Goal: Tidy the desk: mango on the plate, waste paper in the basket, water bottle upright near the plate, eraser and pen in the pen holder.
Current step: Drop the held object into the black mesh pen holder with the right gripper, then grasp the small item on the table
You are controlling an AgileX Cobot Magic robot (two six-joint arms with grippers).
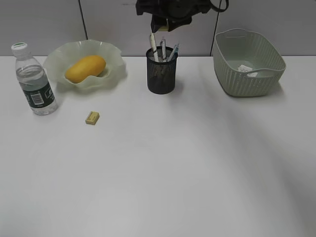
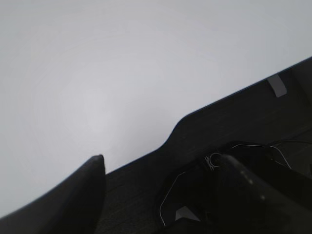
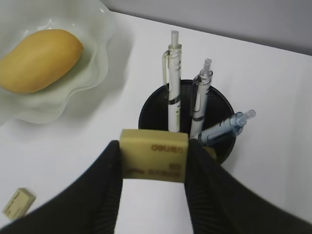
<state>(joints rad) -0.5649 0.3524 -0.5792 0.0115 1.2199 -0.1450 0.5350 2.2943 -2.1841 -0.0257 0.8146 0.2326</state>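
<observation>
My right gripper [image 3: 153,145] is shut on a yellow eraser [image 3: 153,156] just above the near rim of the black mesh pen holder [image 3: 148,111]. In the exterior view this gripper [image 1: 168,22] hangs over the pen holder [image 1: 161,74], which has three pens [image 1: 163,50] standing in it. A second eraser [image 1: 92,117] lies on the desk [image 1: 173,163]. The mango [image 1: 85,68] rests in the plate [image 1: 112,55]. Left of the plate the water bottle [image 1: 34,81] stands upright. The waste paper [image 1: 245,68] lies inside the basket [image 1: 248,74]. My left gripper [image 2: 161,161] is open and holds nothing.
A grey wall [image 1: 49,19] runs along the back of the desk. In the left wrist view a dark base [image 2: 234,141] lies under the left gripper beside bare white tabletop [image 2: 122,73]. The loose eraser [image 3: 18,203] also shows at the lower left of the right wrist view.
</observation>
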